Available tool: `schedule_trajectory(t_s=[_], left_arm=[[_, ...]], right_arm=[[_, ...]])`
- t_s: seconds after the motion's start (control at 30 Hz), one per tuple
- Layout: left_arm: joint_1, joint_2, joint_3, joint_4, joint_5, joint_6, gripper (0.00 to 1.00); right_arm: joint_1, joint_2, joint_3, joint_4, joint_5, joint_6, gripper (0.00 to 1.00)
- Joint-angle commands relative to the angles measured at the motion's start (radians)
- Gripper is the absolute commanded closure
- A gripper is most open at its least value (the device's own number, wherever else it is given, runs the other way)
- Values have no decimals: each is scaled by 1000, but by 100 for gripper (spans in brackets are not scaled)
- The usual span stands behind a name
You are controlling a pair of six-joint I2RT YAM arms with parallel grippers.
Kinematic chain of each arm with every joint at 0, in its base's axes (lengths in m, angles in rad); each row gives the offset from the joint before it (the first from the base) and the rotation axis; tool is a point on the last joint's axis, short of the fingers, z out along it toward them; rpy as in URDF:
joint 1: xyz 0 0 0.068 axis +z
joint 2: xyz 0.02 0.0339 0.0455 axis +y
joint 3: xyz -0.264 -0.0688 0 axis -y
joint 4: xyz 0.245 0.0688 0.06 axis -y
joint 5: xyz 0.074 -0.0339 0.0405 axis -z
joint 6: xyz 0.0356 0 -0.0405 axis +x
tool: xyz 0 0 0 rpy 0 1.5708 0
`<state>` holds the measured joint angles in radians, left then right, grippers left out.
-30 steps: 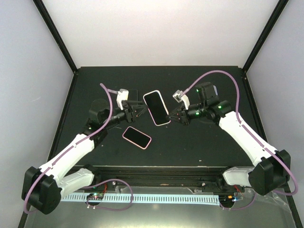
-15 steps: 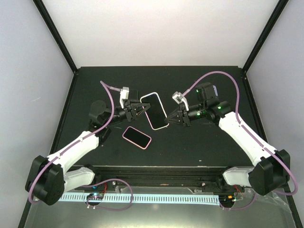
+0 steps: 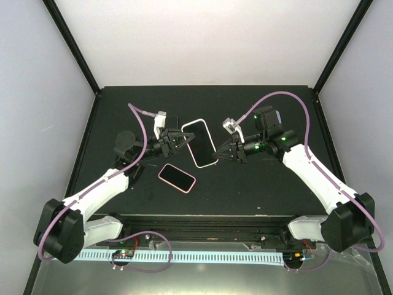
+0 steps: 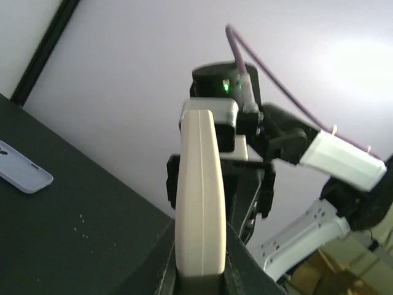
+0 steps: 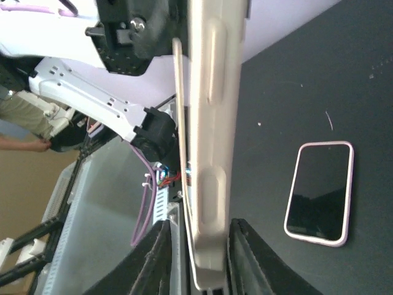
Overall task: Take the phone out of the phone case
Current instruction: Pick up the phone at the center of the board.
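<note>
The cased phone (image 3: 198, 142), a black-screened slab in a cream-white soft case, hangs above the matte black table (image 3: 264, 184), screen turned up towards the overhead camera and tilted a little. The black left gripper (image 3: 182, 140) meets it at its left long edge, and the black right gripper (image 3: 219, 152) meets it at the near right corner, so the two arms face each other across it. From the left wrist the cased phone (image 4: 199, 196) shows edge-on and upright, and the fingers (image 4: 167, 273) stand narrow on either side of its thickness, pinching it. Beyond it rises the white-and-black right arm (image 4: 338, 160) with a green light lit. From the right wrist the cased phone (image 5: 209, 123) again shows edge-on (the raised button covers along its side are plain to see), and those fingers (image 5: 245, 258) are likewise drawn in close, one against each face. Just near and left of the cased phone, a second phone in a pink case (image 3: 177, 177) lies flat on the table, dark screen up, touched by neither gripper. Off to the far side of the cased phone, a pale flat piece with rounded corners (image 4: 24, 174) rests on the table; I cannot tell what it is.
</note>
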<state>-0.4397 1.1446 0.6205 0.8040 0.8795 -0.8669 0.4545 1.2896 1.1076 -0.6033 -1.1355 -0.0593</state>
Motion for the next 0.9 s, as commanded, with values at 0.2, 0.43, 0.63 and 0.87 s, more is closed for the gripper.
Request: schedule_trajectory(t_s=[0.2, 0.43, 0.63, 0.87], left_arm=[[2, -34, 188, -230, 240, 190, 98], [1, -39, 194, -236, 261, 186, 98], [1, -40, 195, -227, 280, 166, 98], [1, -37, 198, -204, 292, 123, 98]], right_arm=[[16, -9, 128, -446, 40, -616, 48], [91, -86, 74, -359, 146, -580, 53], [146, -80, 83, -321, 171, -554, 60], [157, -63, 94, -277, 184, -541, 72]])
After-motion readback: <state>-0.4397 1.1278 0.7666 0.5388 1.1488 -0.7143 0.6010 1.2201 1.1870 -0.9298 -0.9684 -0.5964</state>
